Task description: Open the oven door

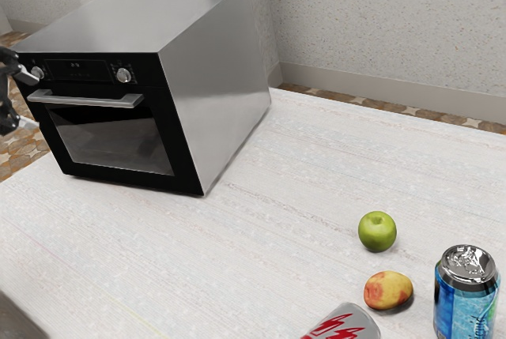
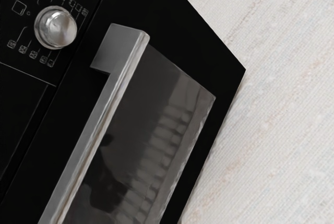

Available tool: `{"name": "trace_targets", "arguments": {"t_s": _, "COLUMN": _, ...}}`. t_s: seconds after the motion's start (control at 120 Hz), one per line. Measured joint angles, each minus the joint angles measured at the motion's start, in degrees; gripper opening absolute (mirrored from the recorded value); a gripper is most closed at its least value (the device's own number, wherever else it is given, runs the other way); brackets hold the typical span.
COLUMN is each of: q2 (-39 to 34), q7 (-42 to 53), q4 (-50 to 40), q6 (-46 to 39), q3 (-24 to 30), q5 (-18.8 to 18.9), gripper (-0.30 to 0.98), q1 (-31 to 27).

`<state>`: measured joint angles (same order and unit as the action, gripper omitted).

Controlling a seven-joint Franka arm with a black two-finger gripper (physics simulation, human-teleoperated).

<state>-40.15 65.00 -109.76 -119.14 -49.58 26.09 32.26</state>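
Observation:
At the exterior view's left edge my gripper [image 1: 28,100] stands open, its two fingertips apart, close to the left end of the oven handle [image 1: 87,101]. I see nothing held between them. The oven [image 1: 217,78] is a silver box with a black front, and its door [image 1: 186,153] is closed, with a dark glass window. In the wrist view the silver handle [image 2: 99,125] runs slantwise along the closed door [image 2: 209,62], beside a round knob [image 2: 56,27]. Whether a finger touches the handle I cannot tell.
On the white table [image 1: 261,236], far from my gripper, are a green apple [image 1: 377,231], a red-yellow fruit [image 1: 387,290], a blue can [image 1: 466,295] and a silver-and-red can [image 1: 345,324]. A wall [image 1: 379,23] stands behind.

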Motion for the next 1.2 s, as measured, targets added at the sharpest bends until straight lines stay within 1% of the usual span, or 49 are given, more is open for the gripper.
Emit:
{"name": "trace_targets", "arguments": {"t_s": 0.042, "q2": 0.48, "q7": 1.34, "q4": 1.46, "q6": -0.15, "q3": -2.05, "q5": 0.07, "gripper": 0.69, "q1": 3.08}}
{"name": "trace_targets", "arguments": {"t_s": 0.1, "q2": 1.13, "q7": 3.06, "q4": 2.23, "q6": -0.44, "q3": -3.76, "q5": 0.25, "gripper": 0.69, "q1": 4.99}}
{"name": "trace_targets", "arguments": {"t_s": 0.3, "q2": 1.47, "q7": 7.76, "q4": -0.14, "q6": -2.33, "q3": -5.71, "q5": 2.60, "gripper": 0.69, "q1": 5.91}}
{"name": "trace_targets", "arguments": {"t_s": 0.4, "q2": 1.48, "q7": 9.59, "q4": -0.97, "q6": -3.62, "q3": -8.01, "q5": 3.41, "gripper": 0.69, "q1": 6.09}}
{"name": "trace_targets", "arguments": {"t_s": 0.475, "q2": 1.42, "q7": 10.83, "q4": -0.49, "q6": -4.62, "q3": -10.27, "q5": 3.82, "gripper": 0.69, "q1": 8.60}}
{"name": "trace_targets", "arguments": {"t_s": 0.567, "q2": 1.43, "q7": 12.11, "q4": -0.05, "q6": -5.84, "q3": -11.44, "q5": 4.08, "gripper": 0.69, "q1": 10.48}}
{"name": "trace_targets", "arguments": {"t_s": 0.617, "q2": 1.46, "q7": 12.71, "q4": 0.68, "q6": -6.41, "q3": -12.97, "q5": 4.13, "gripper": 0.69, "q1": 12.05}}
{"name": "trace_targets", "arguments": {"t_s": 0.8, "q2": 1.52, "q7": 14.38, "q4": 3.02, "q6": -8.14, "q3": -18.20, "q5": 4.62, "gripper": 0.69, "q1": 17.52}}
{"name": "trace_targets", "arguments": {"t_s": 1.05, "q2": 1.56, "q7": 14.16, "q4": 4.75, "q6": -9.47, "q3": -21.04, "q5": 8.88, "gripper": 0.69, "q1": 22.79}}
{"name": "trace_targets", "arguments": {"t_s": 1.2, "q2": 1.56, "q7": 13.75, "q4": 5.61, "q6": -9.75, "q3": -23.14, "q5": 10.09, "gripper": 0.69, "q1": 25.56}}
